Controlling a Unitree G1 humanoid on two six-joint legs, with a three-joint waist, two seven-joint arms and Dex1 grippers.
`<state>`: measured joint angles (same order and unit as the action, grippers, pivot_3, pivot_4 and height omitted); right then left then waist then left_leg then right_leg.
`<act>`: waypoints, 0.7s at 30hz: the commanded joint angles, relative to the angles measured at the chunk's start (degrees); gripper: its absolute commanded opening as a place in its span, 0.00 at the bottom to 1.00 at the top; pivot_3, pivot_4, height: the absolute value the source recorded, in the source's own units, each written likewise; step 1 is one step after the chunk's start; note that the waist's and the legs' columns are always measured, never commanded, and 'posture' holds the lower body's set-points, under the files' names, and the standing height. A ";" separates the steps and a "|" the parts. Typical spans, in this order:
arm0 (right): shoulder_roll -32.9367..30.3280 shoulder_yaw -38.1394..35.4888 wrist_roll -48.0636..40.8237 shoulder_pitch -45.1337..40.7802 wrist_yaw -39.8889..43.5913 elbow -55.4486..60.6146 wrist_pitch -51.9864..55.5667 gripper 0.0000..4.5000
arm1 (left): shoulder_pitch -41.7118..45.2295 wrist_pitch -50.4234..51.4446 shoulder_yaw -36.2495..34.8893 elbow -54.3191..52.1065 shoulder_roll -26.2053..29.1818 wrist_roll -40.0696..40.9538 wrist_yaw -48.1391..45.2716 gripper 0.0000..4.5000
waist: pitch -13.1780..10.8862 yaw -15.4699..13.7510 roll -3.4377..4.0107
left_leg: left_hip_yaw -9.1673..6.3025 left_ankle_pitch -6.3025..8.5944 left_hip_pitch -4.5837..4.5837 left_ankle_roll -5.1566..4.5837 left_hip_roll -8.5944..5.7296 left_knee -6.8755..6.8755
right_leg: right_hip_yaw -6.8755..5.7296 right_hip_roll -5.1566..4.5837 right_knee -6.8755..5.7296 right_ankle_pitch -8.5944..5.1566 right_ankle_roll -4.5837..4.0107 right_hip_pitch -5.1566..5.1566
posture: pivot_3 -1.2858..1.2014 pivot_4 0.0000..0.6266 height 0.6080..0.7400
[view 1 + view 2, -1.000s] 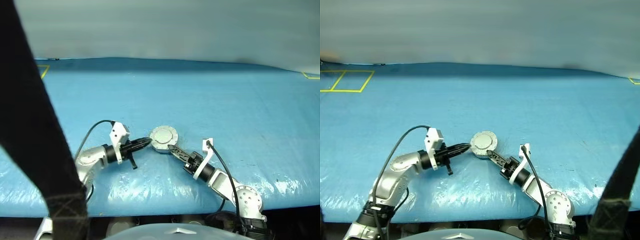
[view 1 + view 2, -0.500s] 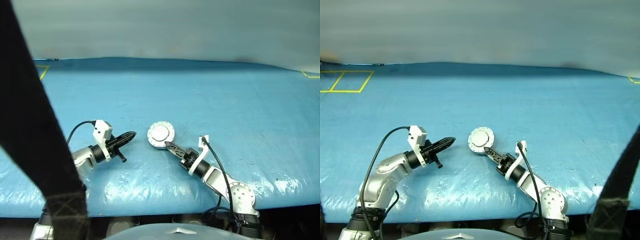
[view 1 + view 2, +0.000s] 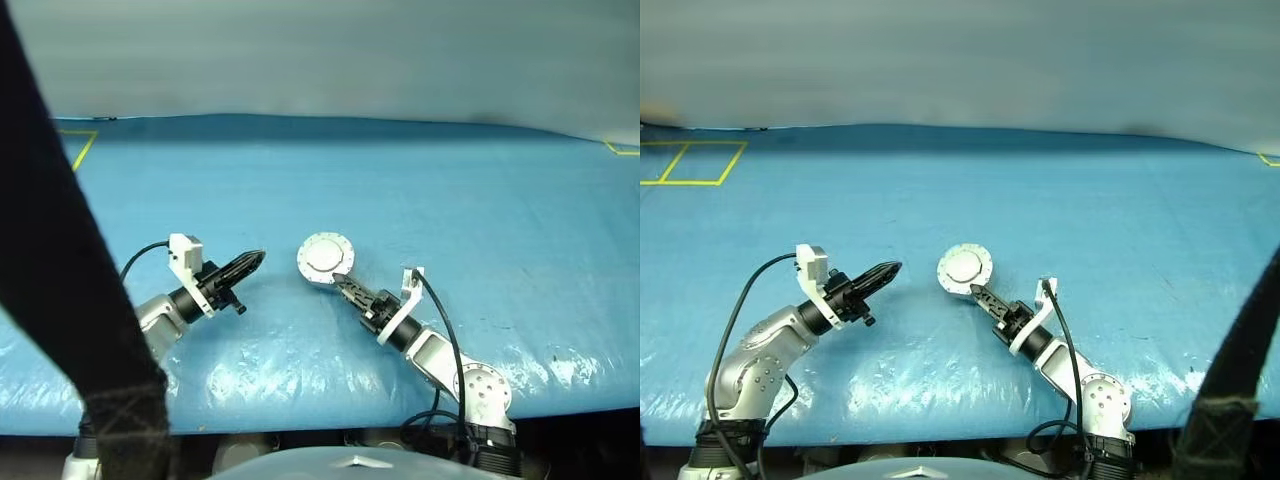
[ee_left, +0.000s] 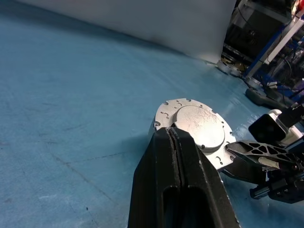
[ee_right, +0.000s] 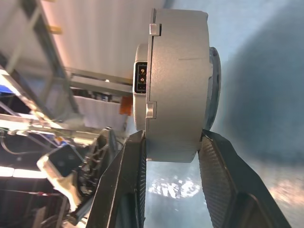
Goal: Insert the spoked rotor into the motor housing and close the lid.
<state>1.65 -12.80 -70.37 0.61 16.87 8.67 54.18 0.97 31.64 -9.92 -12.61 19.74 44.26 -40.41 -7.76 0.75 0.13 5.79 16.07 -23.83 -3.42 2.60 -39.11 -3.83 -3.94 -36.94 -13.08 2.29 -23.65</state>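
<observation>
Right wrist view showed the right gripper [image 5: 172,142] with its two black fingers [image 5: 219,166] pressed against the flat faces of the closed motor housing [image 5: 178,80], gripping it by the lower edge. Seen from the head, that round silver housing, its lid [image 3: 323,255] facing up and toward the camera, was held over the blue table [image 3: 450,190]. To the housing's left, apart from it, the left gripper [image 3: 256,259] had its fingers pressed fully together, holding nothing, tips aimed at the housing.
</observation>
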 commanded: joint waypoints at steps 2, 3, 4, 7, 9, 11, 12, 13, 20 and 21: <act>1.35 -0.15 -10.22 -2.85 -0.17 5.02 0.62 0.28 | -0.30 4.08 -4.34 -4.79 -0.98 10.07 1.12 0.00 | -0.01 0.00 0.00 | -0.01 0.00 -0.01 0.00 0.00 0.00 | 0.01 0.00 0.00 0.00 0.01 0.00 | 0.52 0.24 1.00; 1.31 0.30 -11.13 -3.16 -0.69 5.39 0.77 0.28 | -0.84 4.46 -4.75 -5.22 -1.33 11.45 1.29 0.00 | -0.01 -0.04 0.00 | -0.01 0.00 0.00 0.00 -0.01 0.00 | 0.02 0.00 0.00 0.01 0.01 0.01 | 0.52 0.24 1.00; 1.21 0.89 -11.81 -3.42 -1.18 5.67 1.01 0.28 | -1.35 4.94 -5.51 -5.47 -2.23 14.03 1.62 0.04 | -0.01 -0.01 0.00 | -0.01 0.00 0.00 0.00 -0.02 0.00 | 0.01 0.01 0.01 0.01 0.01 0.02 | 0.52 0.24 1.00; 0.71 2.42 -13.03 -3.71 -2.17 6.23 1.61 0.28 | -2.76 6.83 -6.60 -6.59 -3.90 20.56 2.02 0.20 | -0.01 0.01 0.00 | 0.02 0.01 0.00 -0.02 -0.02 0.00 | 0.04 0.01 0.02 0.03 0.05 0.03 | 0.52 0.24 1.00; 0.41 3.11 -13.68 -3.73 -2.78 6.33 1.78 0.28 | -3.70 7.22 -6.77 -6.54 -5.03 22.48 3.67 0.35 | -0.01 -0.02 0.00 | 0.02 0.01 0.00 -0.02 -0.02 0.00 | 0.04 0.02 0.01 0.03 0.05 0.02 | 0.52 0.24 1.00; -0.18 3.82 -14.24 -3.88 -2.85 6.51 1.95 0.28 | -4.94 7.54 -6.50 -5.58 -5.61 23.10 4.78 0.49 | -0.01 -0.02 0.00 | 0.01 0.01 0.01 -0.01 -0.02 -0.01 | 0.04 0.03 0.01 0.03 0.05 0.04 | 0.52 0.24 1.00; -0.45 4.18 -14.74 -3.99 -2.89 6.72 2.03 0.28 | -5.73 7.92 -5.86 -5.35 -5.59 23.09 4.65 0.57 | 0.00 0.00 0.00 | 0.01 0.01 0.00 -0.02 -0.03 -0.02 | 0.06 0.05 0.01 0.03 0.05 0.04 | 0.52 0.24 1.00; -0.73 4.51 -15.23 -4.09 -2.93 6.93 2.07 0.28 | -6.36 8.22 -5.13 -5.40 -5.45 22.77 4.33 0.64 | -0.01 0.00 0.00 | 0.01 0.01 0.01 -0.02 -0.03 -0.03 | 0.06 0.06 0.02 0.03 0.05 0.04 | 0.52 0.24 1.00; -3.33 6.93 -16.75 -4.44 -2.89 8.58 2.66 0.28 | -4.98 9.39 -4.33 -4.35 -7.78 25.95 6.77 1.00 | 0.00 -0.07 -0.01 | 0.01 0.06 0.01 -0.11 -0.02 -0.05 | 0.09 0.10 0.01 0.03 0.04 0.05 | 0.52 0.24 1.00; -3.78 7.22 -16.77 -4.40 -2.81 8.77 2.63 0.28 | -4.45 9.87 -4.28 -4.63 -7.99 27.42 6.12 1.00 | 0.00 -0.08 -0.01 | 0.01 0.07 0.02 -0.12 -0.02 -0.06 | 0.09 0.10 0.00 0.03 0.04 0.04 | 0.52 0.24 1.00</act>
<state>-2.37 -5.84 -83.90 -2.21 12.59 13.75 56.91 -4.50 40.86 -14.03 -16.08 12.11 68.47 -33.77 -7.76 0.66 0.11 5.79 16.14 -23.82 -3.55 2.58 -39.18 -3.74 -3.83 -36.94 -13.05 2.33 -23.60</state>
